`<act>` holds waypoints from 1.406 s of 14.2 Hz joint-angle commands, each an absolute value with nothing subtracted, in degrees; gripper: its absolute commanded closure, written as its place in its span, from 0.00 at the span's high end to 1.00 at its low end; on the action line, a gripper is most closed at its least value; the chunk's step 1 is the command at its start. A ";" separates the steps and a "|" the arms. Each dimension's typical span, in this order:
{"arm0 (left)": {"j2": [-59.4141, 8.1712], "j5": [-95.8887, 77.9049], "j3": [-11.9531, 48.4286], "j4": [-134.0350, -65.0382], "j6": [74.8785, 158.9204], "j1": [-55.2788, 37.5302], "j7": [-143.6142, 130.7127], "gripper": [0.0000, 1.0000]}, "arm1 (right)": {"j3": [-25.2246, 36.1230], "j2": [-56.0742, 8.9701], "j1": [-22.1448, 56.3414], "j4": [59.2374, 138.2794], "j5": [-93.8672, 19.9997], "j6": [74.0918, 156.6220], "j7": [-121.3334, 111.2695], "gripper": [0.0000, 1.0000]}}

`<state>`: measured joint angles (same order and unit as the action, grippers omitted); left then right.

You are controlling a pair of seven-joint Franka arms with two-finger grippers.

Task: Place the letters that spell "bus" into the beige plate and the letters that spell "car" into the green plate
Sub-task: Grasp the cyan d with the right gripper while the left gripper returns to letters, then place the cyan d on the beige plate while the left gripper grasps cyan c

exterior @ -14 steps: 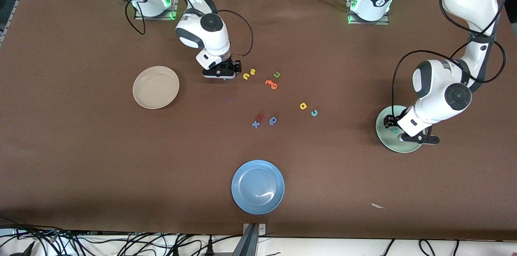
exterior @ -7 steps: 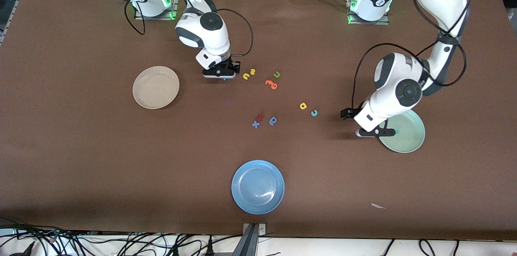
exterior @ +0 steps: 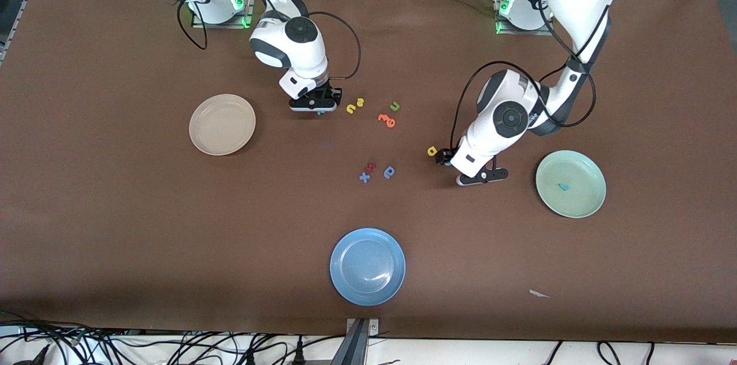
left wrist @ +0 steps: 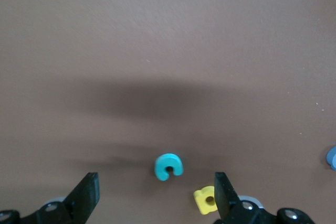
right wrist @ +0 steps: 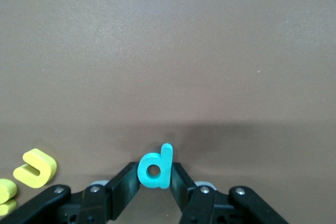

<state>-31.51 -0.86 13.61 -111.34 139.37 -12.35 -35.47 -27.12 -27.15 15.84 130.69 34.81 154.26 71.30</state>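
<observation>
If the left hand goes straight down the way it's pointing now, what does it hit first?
Most likely the teal c, which lies on the table between the open fingers of the left hand. The yellow a sits right beside one finger and might get nudged; depth is hard to judge.

Blue plate [exterior: 367, 266], scattered spare letters [exterior: 387, 120].

First plate [exterior: 222, 124] lies toward the right arm's end. Second plate [exterior: 581, 172] lies toward the left arm's end, with the r [exterior: 563, 186] in it. Third plate [exterior: 367, 266] lies nearest the camera, between them. The b [right wrist: 155, 168] sits clamped in the right gripper [right wrist: 156, 176], with u [exterior: 350, 109] and s [exterior: 360, 102] just beside. The left gripper [left wrist: 156, 183] is over the c [left wrist: 168, 166], with the a [left wrist: 205, 200] just beside.
</observation>
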 commanded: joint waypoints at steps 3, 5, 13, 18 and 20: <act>-33.92 3.33 12.83 -110.13 140.10 -13.62 -40.51 0.90 | -26.63 -24.10 14.60 132.01 35.86 153.73 68.39 0.00; -34.36 6.92 12.92 -110.13 140.10 -13.62 -42.62 0.85 | -26.72 -21.11 12.58 132.62 35.34 150.66 64.79 0.00; -34.72 7.65 13.01 -110.39 139.31 -14.33 -43.77 0.70 | -26.81 -6.43 3.18 135.70 14.98 138.28 29.77 0.00; -34.80 7.56 13.09 -110.21 139.31 -14.77 -44.82 0.59 | -25.93 -4.74 -0.70 135.96 10.90 134.21 18.29 0.00; -35.15 7.65 13.01 -110.13 139.31 -14.77 -44.82 0.51 | -25.84 -5.01 -3.59 137.19 10.90 134.82 14.44 0.00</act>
